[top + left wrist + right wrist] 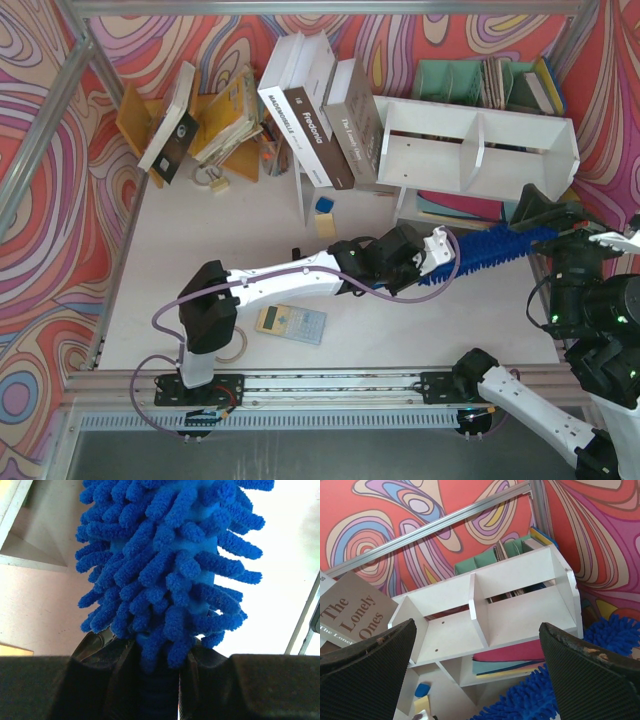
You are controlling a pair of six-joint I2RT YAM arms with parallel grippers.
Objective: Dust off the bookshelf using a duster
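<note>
The overhead camera looks down across the tabletop from its near edge; the left wrist crowds the duster, the right wrist faces the bookshelf, and both show overhead.

From my remote station, I see the white table carrying the bookshelf at its far right, a teal file organizer behind it and an orange book rack at far left. Large books lean between them. A calculator lies near the front edge; a blue block and a yellow block sit mid-table.
</note>
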